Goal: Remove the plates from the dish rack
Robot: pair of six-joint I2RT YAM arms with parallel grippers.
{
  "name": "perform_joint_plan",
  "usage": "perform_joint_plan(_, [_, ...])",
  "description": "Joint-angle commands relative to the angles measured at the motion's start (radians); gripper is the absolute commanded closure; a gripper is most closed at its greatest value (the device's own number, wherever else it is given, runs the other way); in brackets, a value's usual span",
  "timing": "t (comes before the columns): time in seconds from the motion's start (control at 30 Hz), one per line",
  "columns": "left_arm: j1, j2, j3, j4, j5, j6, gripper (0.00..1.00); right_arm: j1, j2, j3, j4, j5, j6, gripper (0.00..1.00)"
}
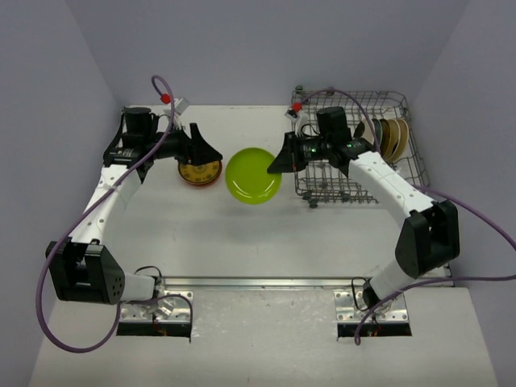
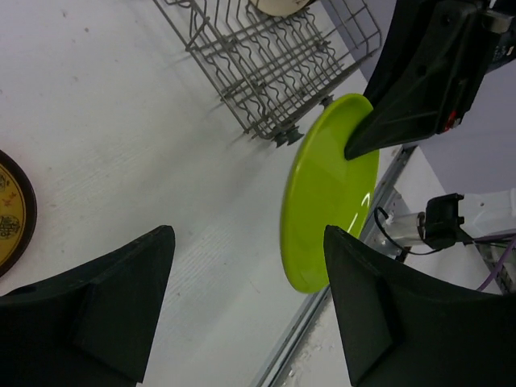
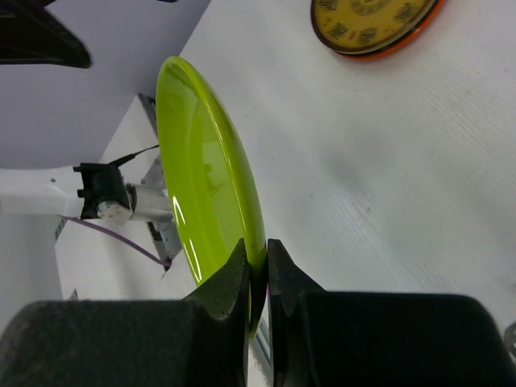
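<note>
My right gripper (image 1: 276,164) is shut on the rim of a lime green plate (image 1: 253,176) and holds it over the table, left of the grey wire dish rack (image 1: 411,141). The plate also shows in the right wrist view (image 3: 205,185) and in the left wrist view (image 2: 326,193). Several plates (image 1: 392,137) stand upright at the rack's right end. A yellow patterned plate (image 1: 200,172) lies on an orange-red one on the table; it also shows in the right wrist view (image 3: 372,24). My left gripper (image 1: 205,153) is open and empty just above that stack.
The rack's near corner and wire tines (image 2: 266,72) show in the left wrist view. A metal rail (image 1: 266,282) runs along the table's near edge between the arm bases. Grey walls close in the left, back and right sides.
</note>
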Motion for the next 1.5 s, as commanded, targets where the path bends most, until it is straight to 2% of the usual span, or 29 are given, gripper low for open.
perform_joint_plan(0.0, [-0.014,0.049,0.001,-0.088,0.057,0.113,0.33,0.046,-0.019,0.073,0.058,-0.032,-0.026,1.00])
perform_joint_plan(0.17, [-0.017,0.076,-0.006,-0.130,0.059,0.188,0.42,0.091,0.024,0.119,0.034,-0.031,-0.035,1.00])
perform_joint_plan(0.37, [-0.020,0.073,-0.021,-0.131,0.031,0.214,0.43,0.109,0.073,0.157,0.007,-0.020,-0.034,1.00])
perform_joint_plan(0.63, [0.022,-0.005,-0.074,-0.012,-0.042,0.102,0.36,0.105,0.024,0.090,-0.012,0.046,-0.048,1.00])
perform_joint_plan(0.7, [0.084,-0.030,-0.071,0.007,0.002,0.086,0.35,0.103,-0.009,0.041,-0.007,0.053,-0.063,1.00])
perform_joint_plan(0.8, [0.111,-0.042,-0.073,0.011,0.081,0.089,0.34,0.103,-0.017,0.001,0.000,0.049,-0.069,1.00])
perform_joint_plan(0.9, [0.102,-0.045,-0.091,0.007,0.176,0.100,0.35,0.103,0.000,0.008,0.013,0.021,-0.054,1.00])
perform_joint_plan(1.03, [0.013,-0.064,-0.097,-0.049,0.150,0.191,0.36,0.105,0.025,0.052,0.010,-0.004,-0.040,1.00])
perform_joint_plan(1.13, [-0.053,-0.065,-0.101,-0.081,0.083,0.226,0.39,0.105,0.050,0.079,0.010,-0.033,-0.028,1.00])
perform_joint_plan(1.27, [-0.075,-0.037,-0.094,-0.104,0.024,0.249,0.46,0.109,0.065,0.106,0.006,-0.058,-0.028,1.00])
perform_joint_plan(1.47, [-0.102,0.012,-0.064,-0.156,-0.046,0.290,0.66,0.111,0.071,0.115,-0.003,-0.048,-0.032,1.00])
